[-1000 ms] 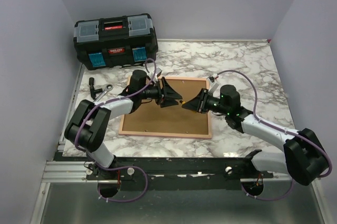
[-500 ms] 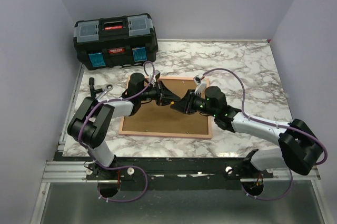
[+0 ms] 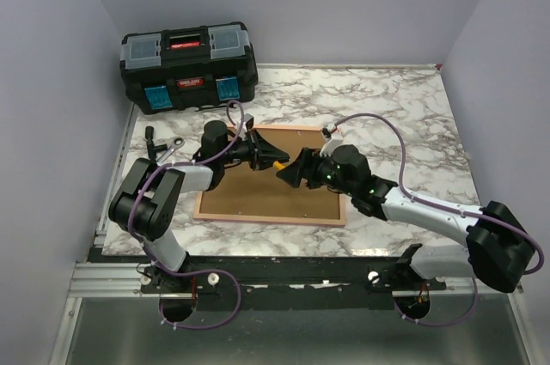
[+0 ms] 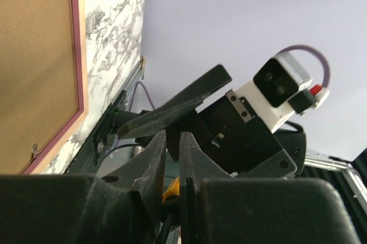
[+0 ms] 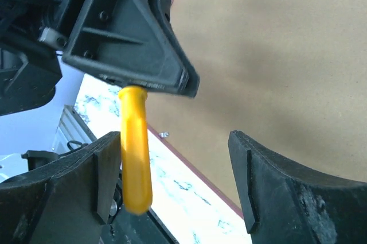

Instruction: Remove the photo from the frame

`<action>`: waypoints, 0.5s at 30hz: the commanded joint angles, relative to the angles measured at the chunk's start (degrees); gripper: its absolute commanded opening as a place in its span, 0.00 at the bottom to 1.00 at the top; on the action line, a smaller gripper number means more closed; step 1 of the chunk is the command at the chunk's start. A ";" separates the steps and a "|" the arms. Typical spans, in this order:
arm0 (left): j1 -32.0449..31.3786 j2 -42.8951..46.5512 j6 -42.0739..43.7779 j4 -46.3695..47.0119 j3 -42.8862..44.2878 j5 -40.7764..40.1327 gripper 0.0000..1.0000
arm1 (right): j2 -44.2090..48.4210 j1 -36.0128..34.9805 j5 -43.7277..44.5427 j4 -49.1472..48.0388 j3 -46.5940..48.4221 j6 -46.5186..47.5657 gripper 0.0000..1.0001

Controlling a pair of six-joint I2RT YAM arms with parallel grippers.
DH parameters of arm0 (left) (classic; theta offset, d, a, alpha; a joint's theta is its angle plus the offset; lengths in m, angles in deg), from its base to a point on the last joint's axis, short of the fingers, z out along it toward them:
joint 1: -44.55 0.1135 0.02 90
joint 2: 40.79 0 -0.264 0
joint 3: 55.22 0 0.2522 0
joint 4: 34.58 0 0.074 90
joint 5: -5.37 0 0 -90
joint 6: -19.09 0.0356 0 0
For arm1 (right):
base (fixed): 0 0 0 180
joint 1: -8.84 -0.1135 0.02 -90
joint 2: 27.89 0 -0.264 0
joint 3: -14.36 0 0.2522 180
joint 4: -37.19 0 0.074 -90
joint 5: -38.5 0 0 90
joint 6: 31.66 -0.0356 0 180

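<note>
The pink frame (image 3: 268,220) lies face down on the marble table, its brown backing board (image 3: 258,195) on top. The photo is hidden under that board. Both grippers hover tip to tip over the board's far half. My left gripper (image 3: 273,157) is shut on a small yellow-handled tool (image 3: 281,164), whose handle (image 5: 135,158) sticks out from its fingers (image 5: 143,49). My right gripper (image 3: 289,173) is open around that handle, which hangs close to one of its fingers (image 5: 103,163) without being clamped. In the left wrist view, the left gripper (image 4: 172,140) shows a narrow slit with yellow (image 4: 171,189) deep inside.
A black toolbox (image 3: 189,64) with blue latches stands at the far left corner. A wrench and other small tools (image 3: 163,146) lie left of the frame. A small metal tab (image 5: 163,135) sits on the frame's edge (image 5: 195,175). Marble table (image 3: 412,116) extends to the right.
The right gripper moved left to meet the left one, then opened and let go of the yellow handle. The left gripper closed on the tool and drew back slightly left.
</note>
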 commanded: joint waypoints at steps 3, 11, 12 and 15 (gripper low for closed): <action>2.33 -1.85 -8.90 12.86 -3.23 1.00 0.00 | 3.16 -3.47 7.12 -2.68 -1.42 -0.77 0.81; 2.60 -7.24 -19.68 28.75 -6.39 -0.23 0.00 | -2.11 -6.75 13.53 -9.20 1.20 -0.78 0.58; 2.68 -7.16 -19.63 28.79 -6.57 -0.46 0.00 | -3.03 -6.94 13.81 -9.15 2.02 -0.54 0.55; 2.83 -6.77 -19.09 28.16 -6.76 -0.51 0.00 | -5.85 -7.80 14.97 -7.85 4.61 0.14 0.53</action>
